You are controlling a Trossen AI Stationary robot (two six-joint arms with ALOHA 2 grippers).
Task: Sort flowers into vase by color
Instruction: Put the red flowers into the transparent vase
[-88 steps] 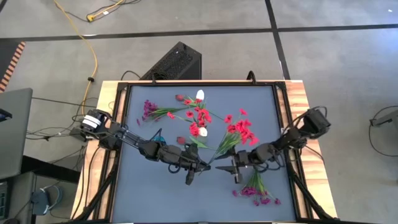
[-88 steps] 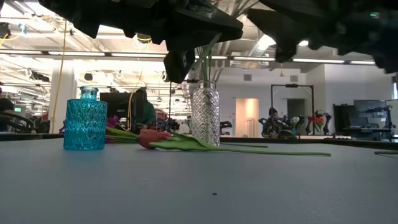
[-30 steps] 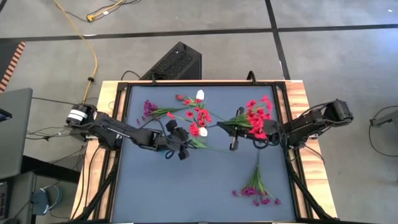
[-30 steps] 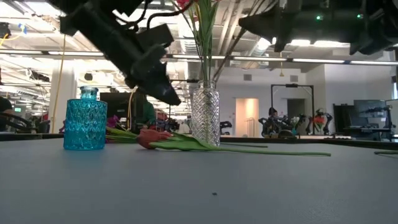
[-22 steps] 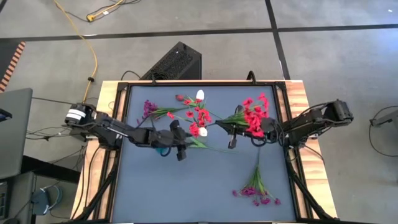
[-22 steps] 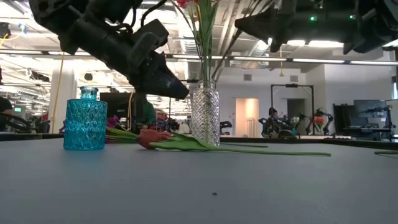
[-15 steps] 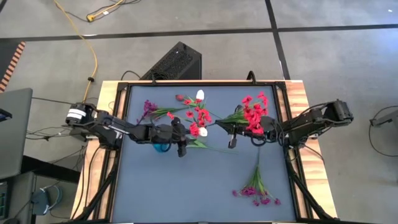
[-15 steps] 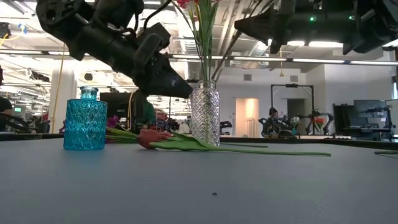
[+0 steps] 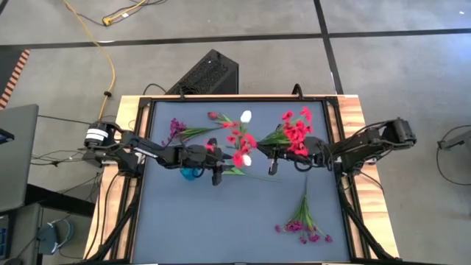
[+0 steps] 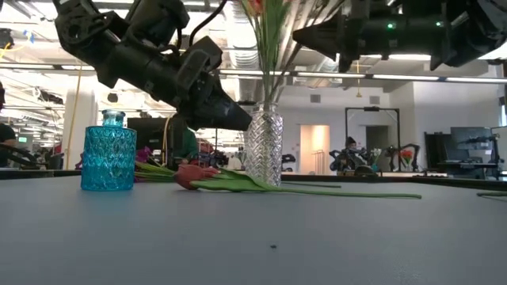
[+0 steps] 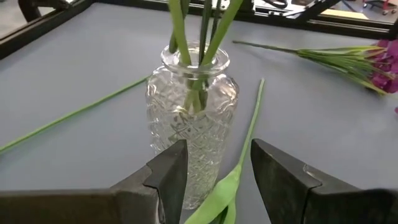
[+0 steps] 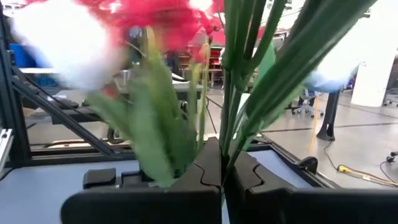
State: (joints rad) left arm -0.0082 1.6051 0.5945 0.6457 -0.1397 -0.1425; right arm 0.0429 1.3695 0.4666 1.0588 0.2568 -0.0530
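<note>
A clear cut-glass vase (image 10: 264, 146) stands mid-table with red and white flowers (image 9: 240, 141) in it. My left gripper (image 11: 217, 150) is open just to its left, slanting slightly down, its fingers toward the vase's (image 11: 193, 118) upper wall. My right gripper (image 9: 271, 166) hovers level to the right of the vase, above its mouth, shut on a red sprig (image 9: 294, 132). A blue vase (image 10: 108, 154) stands to the left. A tulip (image 10: 194, 176) lies on the table, its stem and leaf (image 11: 229, 180) running between my left fingers. My left gripper has one fingertip (image 11: 176, 158) right at the clear vase's upper wall; whether it touches the glass I cannot tell. My right gripper pinches the red sprig's green stems (image 12: 225, 134) between its two fingers, coming level from the table's right and lying across them. The sprig stands upright, blossoms above the fingers; its lower end is hidden.
A magenta sprig (image 9: 302, 222) lies on the near right of the mat. A purple sprig (image 9: 175, 129) and a dark red bud (image 9: 212, 115) lie at the far left. The mat's near middle holds nothing.
My left gripper has tipped up from pointing steeply down to nearly level and moved toward the clear vase, opening partway. The vase has shifted slightly toward the table's right and its flowers have swung the same way.
</note>
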